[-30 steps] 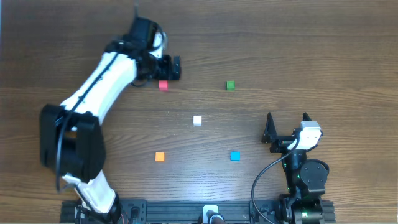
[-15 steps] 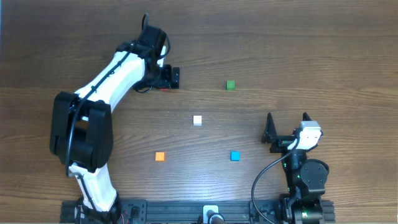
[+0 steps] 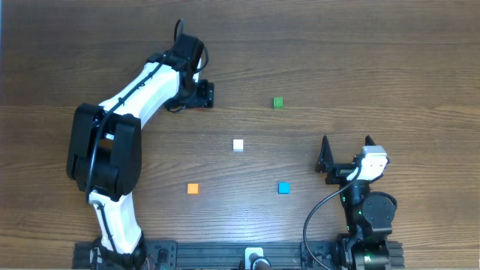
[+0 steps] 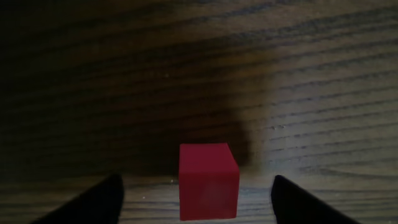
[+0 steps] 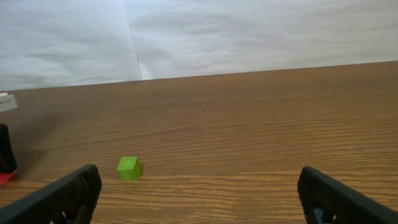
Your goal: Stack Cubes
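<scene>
Red cube (image 4: 208, 186) now between the released left tool (image 4: 196, 182), formerly clear of it; right tool (image 3: 346, 142) released too, unmoved.

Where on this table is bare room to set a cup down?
Bare: the table right of the green cube, past the right gripper, and its far edge. Crowded: the middle among white cube, orange cube, blue cube, and where the left gripper straddles the red cube.

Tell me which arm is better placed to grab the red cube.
Left. The left gripper is open with a finger either side of the red cube; the right gripper sits far off near its base.
</scene>
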Robot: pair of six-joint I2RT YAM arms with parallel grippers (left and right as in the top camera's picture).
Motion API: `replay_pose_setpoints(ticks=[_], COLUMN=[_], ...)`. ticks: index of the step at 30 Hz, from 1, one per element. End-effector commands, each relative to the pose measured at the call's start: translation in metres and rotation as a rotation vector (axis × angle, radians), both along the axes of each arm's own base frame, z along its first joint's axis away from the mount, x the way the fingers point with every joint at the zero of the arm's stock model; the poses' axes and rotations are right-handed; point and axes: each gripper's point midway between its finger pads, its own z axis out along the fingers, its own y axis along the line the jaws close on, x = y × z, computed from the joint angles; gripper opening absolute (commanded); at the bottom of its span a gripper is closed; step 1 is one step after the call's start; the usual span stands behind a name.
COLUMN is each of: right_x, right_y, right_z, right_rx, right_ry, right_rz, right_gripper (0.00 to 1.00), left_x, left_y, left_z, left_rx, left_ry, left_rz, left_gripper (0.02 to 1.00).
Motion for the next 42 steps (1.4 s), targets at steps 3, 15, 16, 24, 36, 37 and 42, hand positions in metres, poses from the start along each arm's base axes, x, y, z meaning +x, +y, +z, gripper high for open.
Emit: replay_pose_setpoints(ticks=[3, 15, 16, 24, 36, 37, 42], right_x=[0.0, 0.0, 0.0, 0.0, 0.0, 0.0, 0.0], right_y=[0.0, 0.0, 0.0, 0.0, 0.0, 0.0, 0.0], right_z=[-0.002, -0.002, -0.002, -0.002, -0.002, -0.002, -0.002], right_rx=[-0.001, -0.001, -0.001, -0.001, -0.001, -0.001, -0.001], right_ry=[0.0, 0.0, 0.0, 0.0, 0.0, 0.0, 0.0], right_rz=[0.003, 0.003, 0.003, 0.003, 0.003, 0.003, 0.003], right_gripper=[0.991, 0.991, 0.993, 0.991, 0.993, 0.993, 0.991], left_x=[0.002, 0.003, 0.003, 0.005, 0.005, 0.006, -0.001], left_y=[-0.005, -0.005, -0.005, -0.006, -0.006, -0.006, -0.012], left_z=[-0.011, -0.016, -0.016, -0.015, -0.014, -0.013, 0.015], left_rx=[0.055, 0.053, 0.053, 0.047, 0.041, 0.038, 0.011], left_ry=[-0.003, 0.003, 0.002, -0.007, -0.007, -0.008, -0.001], left_rz=[0.003, 0.025, 0.025, 0.033, 0.062, 0.075, 0.135], left_gripper=[0.66, 0.562, 0.56, 0.43, 0.233, 0.218, 0.099])
